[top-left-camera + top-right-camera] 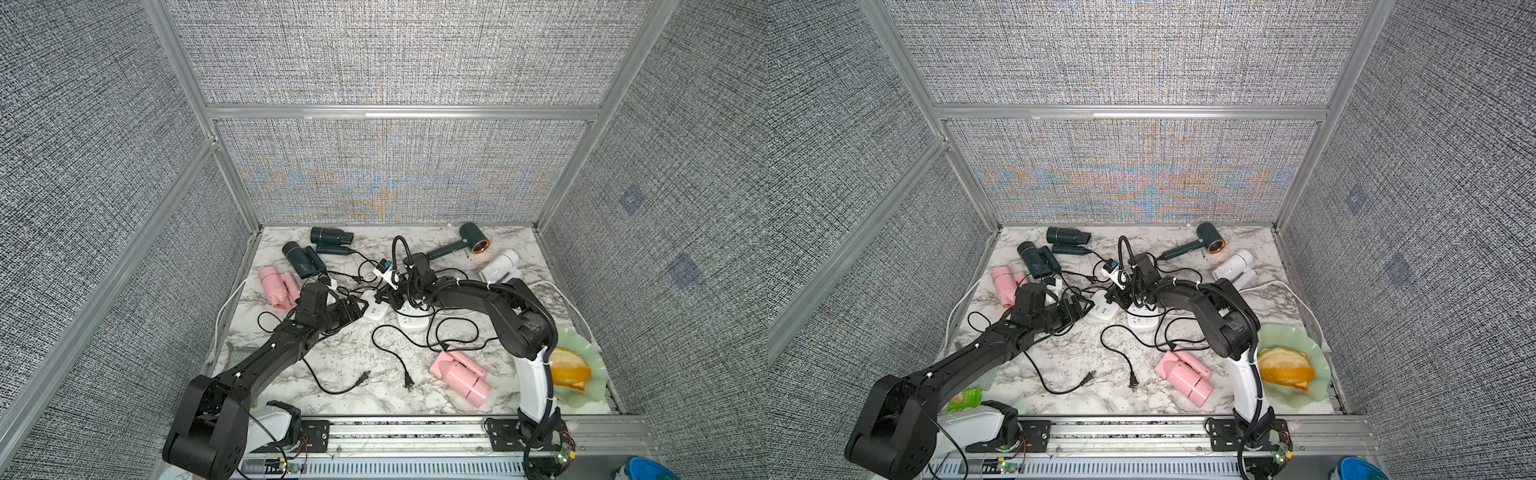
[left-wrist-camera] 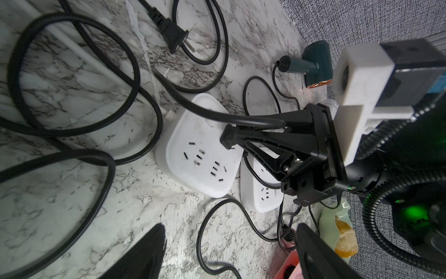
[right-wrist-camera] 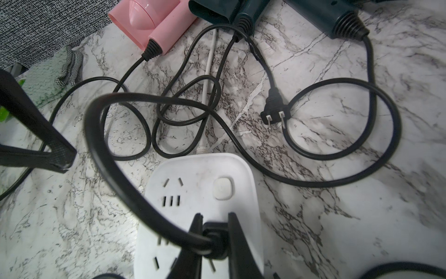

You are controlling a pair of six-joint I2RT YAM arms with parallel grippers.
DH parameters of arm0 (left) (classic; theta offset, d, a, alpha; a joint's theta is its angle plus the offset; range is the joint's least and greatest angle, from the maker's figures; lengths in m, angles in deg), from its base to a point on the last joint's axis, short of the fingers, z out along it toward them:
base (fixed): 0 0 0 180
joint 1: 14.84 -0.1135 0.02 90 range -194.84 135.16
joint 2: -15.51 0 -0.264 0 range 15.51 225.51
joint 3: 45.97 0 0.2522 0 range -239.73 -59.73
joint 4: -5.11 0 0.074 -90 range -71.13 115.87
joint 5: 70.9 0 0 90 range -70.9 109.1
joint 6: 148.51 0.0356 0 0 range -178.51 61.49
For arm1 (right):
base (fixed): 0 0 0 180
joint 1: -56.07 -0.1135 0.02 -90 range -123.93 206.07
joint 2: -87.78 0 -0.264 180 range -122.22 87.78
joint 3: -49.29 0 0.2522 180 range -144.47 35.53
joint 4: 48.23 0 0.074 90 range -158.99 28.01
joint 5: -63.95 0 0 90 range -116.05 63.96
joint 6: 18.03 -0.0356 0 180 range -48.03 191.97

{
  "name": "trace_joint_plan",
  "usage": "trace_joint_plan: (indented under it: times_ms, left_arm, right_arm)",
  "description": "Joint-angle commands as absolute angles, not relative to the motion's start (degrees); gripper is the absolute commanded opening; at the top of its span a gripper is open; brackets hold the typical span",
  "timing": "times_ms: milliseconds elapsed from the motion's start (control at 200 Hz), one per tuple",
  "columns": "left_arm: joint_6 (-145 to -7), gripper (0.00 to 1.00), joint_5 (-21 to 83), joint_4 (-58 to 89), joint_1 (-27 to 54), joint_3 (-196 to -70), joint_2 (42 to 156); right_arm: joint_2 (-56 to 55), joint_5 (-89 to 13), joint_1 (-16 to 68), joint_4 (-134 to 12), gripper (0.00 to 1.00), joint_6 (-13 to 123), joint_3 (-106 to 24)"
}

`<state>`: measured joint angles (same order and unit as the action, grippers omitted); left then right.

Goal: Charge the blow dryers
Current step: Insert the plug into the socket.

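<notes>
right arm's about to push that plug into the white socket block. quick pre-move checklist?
1. Grip: right gripper shut on the plug: ok.
2. Position: plug above the socket block: ok.
3. Alignment with the slots: cannot tell, plug's underside hidden.
4. Free slots on that block: ok.
5. Slack: cord loops loosely: ok.
6. Bracing: left gripper open, not gripping the block: not ok.
</notes>
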<state>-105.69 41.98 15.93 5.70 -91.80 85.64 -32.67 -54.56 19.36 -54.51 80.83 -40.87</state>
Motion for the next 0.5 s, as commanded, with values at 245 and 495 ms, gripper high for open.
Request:
trace_joint_plan:
  times_ms: [245,495]
  left_arm:
    - [-106.2,0.83,41.4,15.6,5.6,-91.4,84.2]
    - [-106.2,0.8,41.3,16.8,5.5,-93.3,83.6]
  right_arm:
    - [-32.7,-47.5,19.1,-64.8,0.06,81.0,-39.1]
    - [-30.3,-50.3,18.7,-63.5,0.25,78.0,-40.9]
